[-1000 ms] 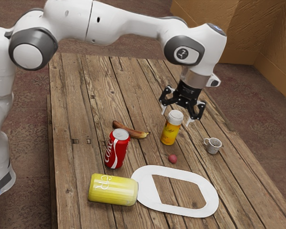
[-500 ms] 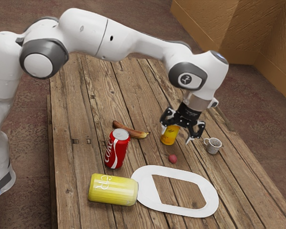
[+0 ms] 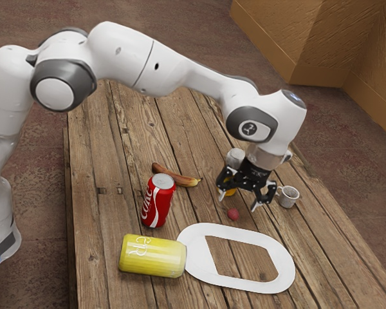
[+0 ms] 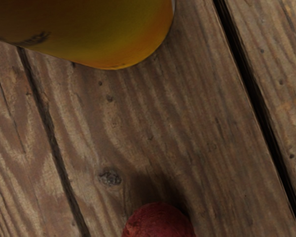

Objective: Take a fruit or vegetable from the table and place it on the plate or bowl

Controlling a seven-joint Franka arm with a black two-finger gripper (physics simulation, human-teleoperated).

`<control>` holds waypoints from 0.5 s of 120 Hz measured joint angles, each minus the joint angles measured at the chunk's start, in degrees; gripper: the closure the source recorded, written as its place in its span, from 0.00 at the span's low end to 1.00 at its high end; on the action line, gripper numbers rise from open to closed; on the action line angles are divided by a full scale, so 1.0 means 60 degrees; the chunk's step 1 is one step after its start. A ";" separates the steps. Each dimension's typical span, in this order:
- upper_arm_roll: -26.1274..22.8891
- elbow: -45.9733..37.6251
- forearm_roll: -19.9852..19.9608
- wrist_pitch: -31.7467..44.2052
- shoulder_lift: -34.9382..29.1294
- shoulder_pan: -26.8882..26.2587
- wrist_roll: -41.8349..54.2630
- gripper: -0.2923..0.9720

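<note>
A small dark red fruit (image 3: pixel 233 213) lies on the wooden table (image 3: pixel 116 141), just beyond the far rim of the flat white plate (image 3: pixel 192 252). My gripper (image 3: pixel 238 203) hangs open right above the fruit, its fingers spread and touching nothing. In the wrist view the red fruit (image 4: pixel 158 223) sits just under the hand, with the orange bottle (image 4: pixel 89 29) lying beyond it. A brown-spotted banana (image 3: pixel 175 175) rests further toward the exterior view's left. The orange bottle (image 3: pixel 229 187) stands right behind the gripper, partly hidden by it.
A red cola can (image 3: pixel 157 201) stands to the left of the fruit. A yellow can (image 3: pixel 152 255) lies on its side against the plate's left edge. A small white cup (image 3: pixel 287 196) sits near the table's right edge, close to the gripper.
My hand has come down from above the orange bottle's cap and shifted toward the plate. It now hovers low over the red fruit, still open.
</note>
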 joint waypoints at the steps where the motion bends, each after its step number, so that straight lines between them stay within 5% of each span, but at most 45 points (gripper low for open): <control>1: 0.0001 0.0000 -0.0005 0.0008 0.0009 -0.0001 -0.0013 0.23; 60: -0.0074 -0.0004 -0.0096 0.0417 0.0427 -0.0013 -0.0536 0.23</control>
